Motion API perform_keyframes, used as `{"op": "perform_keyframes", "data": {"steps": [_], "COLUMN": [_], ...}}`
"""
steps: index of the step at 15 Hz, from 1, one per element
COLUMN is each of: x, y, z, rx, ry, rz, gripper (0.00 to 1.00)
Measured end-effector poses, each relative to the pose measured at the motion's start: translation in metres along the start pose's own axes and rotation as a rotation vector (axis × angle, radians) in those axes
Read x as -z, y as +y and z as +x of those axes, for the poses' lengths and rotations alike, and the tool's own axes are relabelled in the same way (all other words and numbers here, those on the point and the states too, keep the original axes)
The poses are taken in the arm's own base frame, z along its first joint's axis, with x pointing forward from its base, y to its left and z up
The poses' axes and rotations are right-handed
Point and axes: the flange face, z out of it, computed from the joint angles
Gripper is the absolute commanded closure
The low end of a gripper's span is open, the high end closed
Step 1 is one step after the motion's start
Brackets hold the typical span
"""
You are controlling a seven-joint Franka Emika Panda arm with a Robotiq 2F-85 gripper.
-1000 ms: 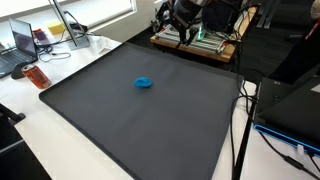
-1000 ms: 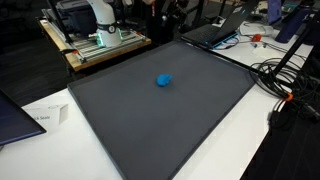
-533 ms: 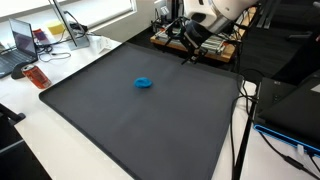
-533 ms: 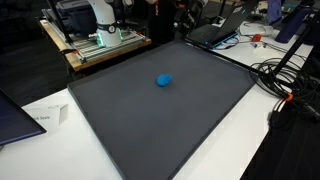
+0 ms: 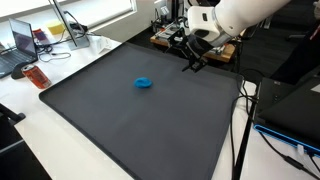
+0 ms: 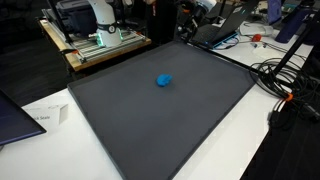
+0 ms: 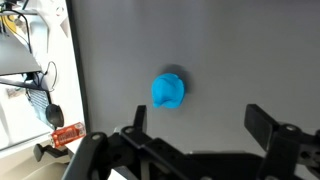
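The gripper (image 5: 190, 62) had swung out to the dark mat's (image 5: 130, 125) edge, jaws wide and empty, nearing the blue lump (image 7: 168, 90), possibly putty.

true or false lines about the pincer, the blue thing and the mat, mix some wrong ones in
1. The pincer is open and holds nothing. True.
2. The blue thing lies on the dark mat. True.
3. The pincer is touching the blue thing. False: it hangs in the air near the mat's far edge, well apart from the blue thing.
4. Two blue things lie on the mat. False: there is only one.
5. The mat lies on a white table. True.
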Motion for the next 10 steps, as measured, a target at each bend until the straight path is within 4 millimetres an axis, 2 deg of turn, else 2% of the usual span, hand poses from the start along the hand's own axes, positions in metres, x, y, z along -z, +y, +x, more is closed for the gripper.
{"op": "perform_keyframes", "data": {"steps": [6, 10], "x": [-0.005, -0.012], "y": [-0.004, -0.012], "z": [0.004, 0.026], "rx": [0.008, 0.025], "ry": [0.002, -0.006], "rz": [0.002, 0.007], "gripper": [0.00, 0.00]}}
